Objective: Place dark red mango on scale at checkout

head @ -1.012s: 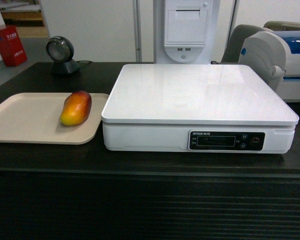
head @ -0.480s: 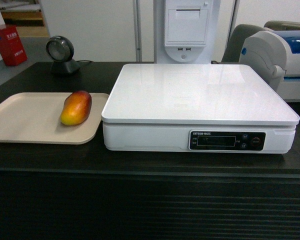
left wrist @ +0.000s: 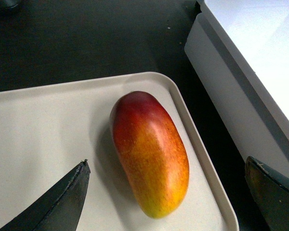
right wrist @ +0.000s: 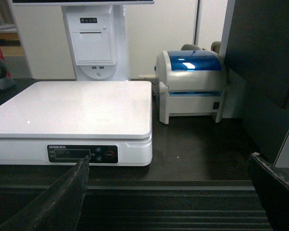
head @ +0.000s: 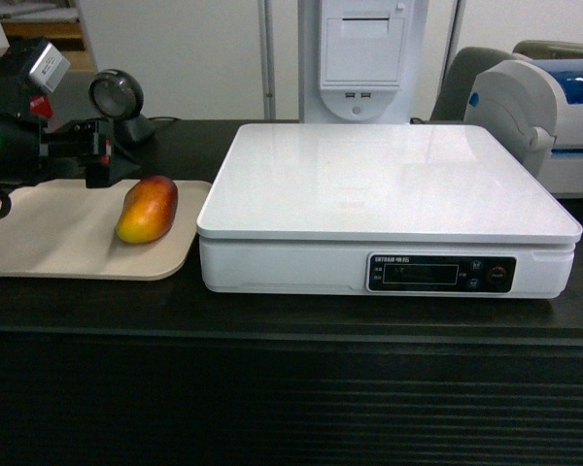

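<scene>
The ribbed dark front of the checkout bench [head: 291, 398] fills the foreground of the head view. On its black top, the white scale [head: 389, 209] sits with its glossy platter bare and its black display panel [head: 441, 273] facing forward. Just left of it lies a beige tray [head: 39, 238], and the dark red mango [head: 148, 209] rests on the tray's right part (red end away from the robot, yellow end nearer). The left end effector [head: 97, 152] hangs above the tray just left of the mango, jaws spread wide and apart from the fruit. The right end effector [right wrist: 168, 192] is likewise spread open, holding nothing. Farther back stand a round barcode scanner [head: 120, 107], a white receipt-printer kiosk [head: 363, 58] and a blue-lidded label printer [head: 554, 121].
</scene>
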You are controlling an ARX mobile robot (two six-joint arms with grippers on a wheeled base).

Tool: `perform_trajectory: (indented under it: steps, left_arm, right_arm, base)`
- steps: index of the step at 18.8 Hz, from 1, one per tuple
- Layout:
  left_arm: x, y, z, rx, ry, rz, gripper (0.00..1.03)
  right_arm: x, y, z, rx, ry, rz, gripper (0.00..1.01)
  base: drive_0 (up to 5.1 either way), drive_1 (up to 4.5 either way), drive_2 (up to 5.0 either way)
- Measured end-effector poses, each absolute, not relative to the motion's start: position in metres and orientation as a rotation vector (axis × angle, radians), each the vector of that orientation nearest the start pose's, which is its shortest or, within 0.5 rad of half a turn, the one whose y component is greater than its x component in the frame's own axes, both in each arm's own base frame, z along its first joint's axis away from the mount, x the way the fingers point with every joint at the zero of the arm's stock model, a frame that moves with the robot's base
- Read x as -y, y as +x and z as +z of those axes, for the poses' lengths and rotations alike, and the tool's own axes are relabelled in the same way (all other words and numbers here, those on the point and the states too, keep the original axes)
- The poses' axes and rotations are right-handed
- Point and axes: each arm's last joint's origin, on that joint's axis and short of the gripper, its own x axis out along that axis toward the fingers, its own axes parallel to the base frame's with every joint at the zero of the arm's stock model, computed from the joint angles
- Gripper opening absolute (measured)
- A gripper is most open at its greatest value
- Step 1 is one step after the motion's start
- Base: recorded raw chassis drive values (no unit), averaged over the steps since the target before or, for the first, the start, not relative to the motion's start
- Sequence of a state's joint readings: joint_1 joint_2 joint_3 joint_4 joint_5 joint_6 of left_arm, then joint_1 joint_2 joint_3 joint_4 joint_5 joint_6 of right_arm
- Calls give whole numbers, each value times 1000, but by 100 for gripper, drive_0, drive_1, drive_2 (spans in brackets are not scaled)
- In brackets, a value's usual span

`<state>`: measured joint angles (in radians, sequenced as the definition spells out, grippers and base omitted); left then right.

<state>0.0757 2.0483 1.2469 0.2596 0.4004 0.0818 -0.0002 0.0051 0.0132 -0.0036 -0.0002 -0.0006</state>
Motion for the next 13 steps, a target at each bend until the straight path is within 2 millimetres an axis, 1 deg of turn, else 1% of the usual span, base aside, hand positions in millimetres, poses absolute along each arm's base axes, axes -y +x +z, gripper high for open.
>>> perform_trajectory:
  steps: [1, 3, 5, 7, 9, 11, 13]
  left_arm:
    - [-20, 442, 156, -520, -53, -342, 98]
    - [-14, 447, 160, -525, -59, -359, 98]
    - [-3, 455, 163, -547, -72, -391, 98]
    - [-2, 457, 162, -555, -72, -395, 98]
    - [3, 461, 157, -587, -79, -401, 98]
    - [7, 464, 143, -649, -94, -402, 98]
    - [8, 468, 139, -670, -84, -379, 98]
  right_arm:
    - [0, 97, 167, 4, -1, 0, 98]
    - [0, 97, 167, 4, -1, 0, 98]
    - [0, 97, 167, 4, -1, 0, 98]
    - [0, 97, 167, 5, -1, 0, 98]
    - [0, 97, 167, 4, -1, 0, 98]
    - [0, 97, 167, 4, -1, 0, 98]
    - [0, 97, 167, 4, -1, 0, 98]
  base:
    - [0, 0, 0]
    - [0, 0, 0]
    - [0, 0, 0]
    - [0, 0, 0]
    - [0, 0, 0]
    - [0, 0, 0]
    - [0, 0, 0]
